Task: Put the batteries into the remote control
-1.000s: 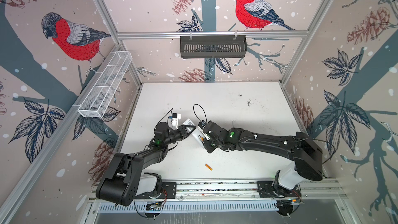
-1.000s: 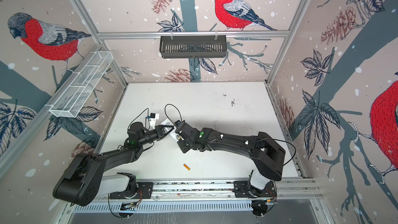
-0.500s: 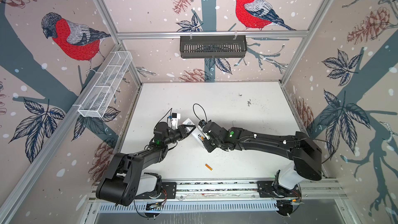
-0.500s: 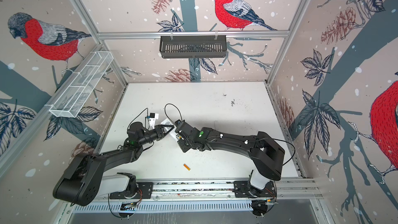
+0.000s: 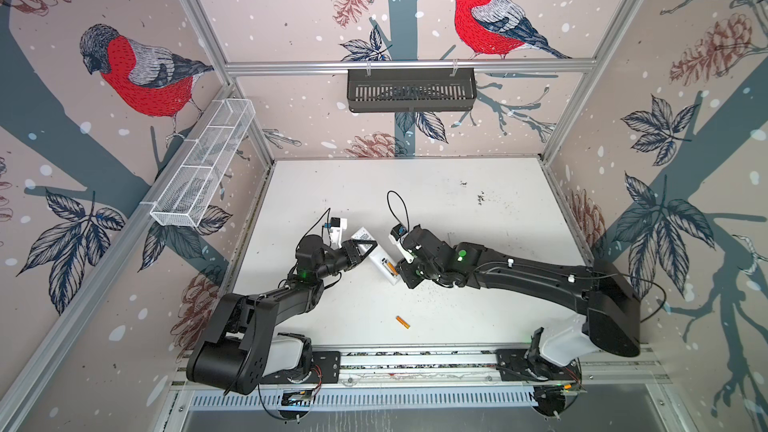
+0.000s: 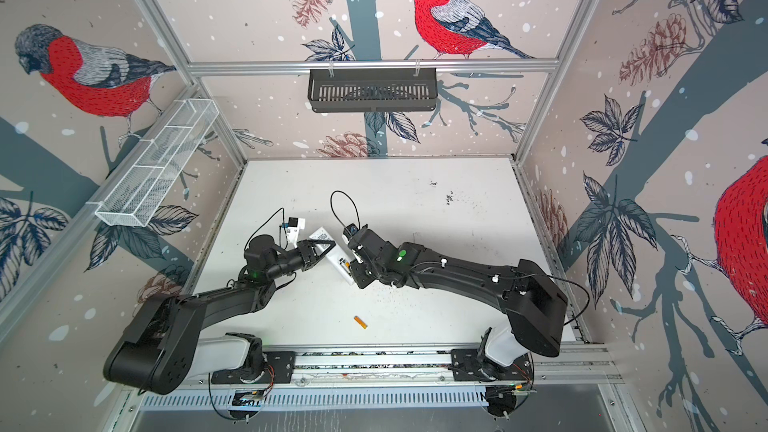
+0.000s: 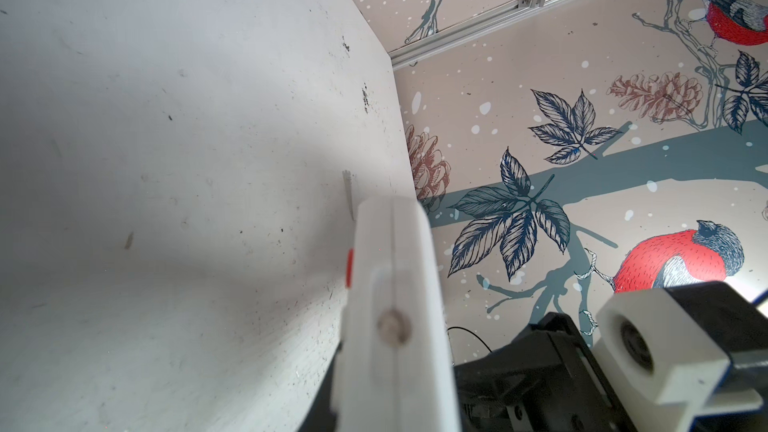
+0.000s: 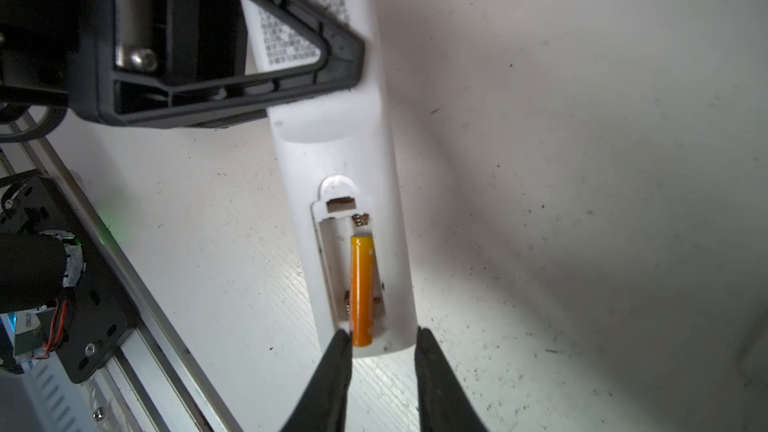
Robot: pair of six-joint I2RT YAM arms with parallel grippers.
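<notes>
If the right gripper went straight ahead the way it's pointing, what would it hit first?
Probably the near end of the long white remote control, where the slim orange battery juts from the open compartment, though depth is unclear.

Bullfinch-and-pinecone papered walls (image 5: 291, 14) on aluminium framing (image 5: 291, 67) enclose a scuffed white tabletop (image 5: 457, 209); black slatted shelf (image 5: 411, 89) rear, white wire-mesh tray (image 5: 203, 164) left.

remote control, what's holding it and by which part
The left gripper clamps the remote control at its printed-label end; the right gripper holds nothing.
</notes>
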